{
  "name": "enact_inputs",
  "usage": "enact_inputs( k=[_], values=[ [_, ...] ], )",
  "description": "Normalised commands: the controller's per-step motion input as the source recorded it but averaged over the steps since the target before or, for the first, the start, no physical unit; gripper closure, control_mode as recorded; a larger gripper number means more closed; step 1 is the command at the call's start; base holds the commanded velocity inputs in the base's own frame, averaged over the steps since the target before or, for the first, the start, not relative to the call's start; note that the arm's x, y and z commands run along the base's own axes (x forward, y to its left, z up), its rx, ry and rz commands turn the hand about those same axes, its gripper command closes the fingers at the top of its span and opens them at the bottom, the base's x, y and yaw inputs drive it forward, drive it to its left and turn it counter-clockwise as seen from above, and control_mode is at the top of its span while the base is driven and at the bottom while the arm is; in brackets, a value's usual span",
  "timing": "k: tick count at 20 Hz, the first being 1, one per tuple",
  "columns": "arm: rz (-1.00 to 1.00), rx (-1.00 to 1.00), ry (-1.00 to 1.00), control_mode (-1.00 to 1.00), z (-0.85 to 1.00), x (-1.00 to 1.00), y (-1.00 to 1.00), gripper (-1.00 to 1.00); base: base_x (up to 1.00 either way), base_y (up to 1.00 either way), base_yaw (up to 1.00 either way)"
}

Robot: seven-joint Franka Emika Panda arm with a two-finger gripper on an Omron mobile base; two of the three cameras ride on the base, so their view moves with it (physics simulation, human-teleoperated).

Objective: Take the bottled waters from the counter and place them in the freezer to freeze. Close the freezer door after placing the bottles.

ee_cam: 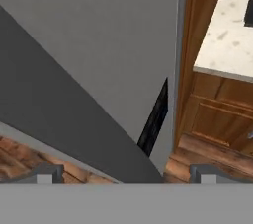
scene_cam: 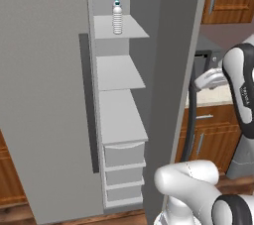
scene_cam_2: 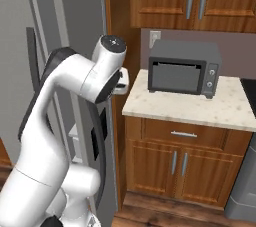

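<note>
Teal-capped clear ribbed bottle (scene_cam: 117,17) stands on the freezer's (scene_cam: 120,120) top shelf; my gripper (ee_cam: 126,172), wide and empty, should swing left behind the grey door (scene_cam: 44,95) and push steadily.

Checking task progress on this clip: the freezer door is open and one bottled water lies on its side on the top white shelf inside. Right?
Not quite. The freezer door is open and one bottled water is on the top white shelf, but it stands upright, teal cap up, not on its side. The left base view shows it.
</note>
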Motion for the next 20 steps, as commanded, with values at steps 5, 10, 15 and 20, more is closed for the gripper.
enact_inputs(
  k=[5,10,15,20],
  values=[
    [0.15,0.07,0.0,-1.0,-0.15,0.0,0.02,-1.0,0.0,0.0,0.0],
    [0.13,0.02,0.0,-1.0,-0.15,0.0,0.15,-1.0,0.0,0.0,0.0],
    [0.13,0.01,-0.01,-1.0,-0.1,0.0,0.16,-1.0,0.0,0.0,0.0],
    [0.15,0.0,-0.01,-1.0,-0.12,0.0,0.27,-1.0,0.0,0.0,0.0]
  ],
)
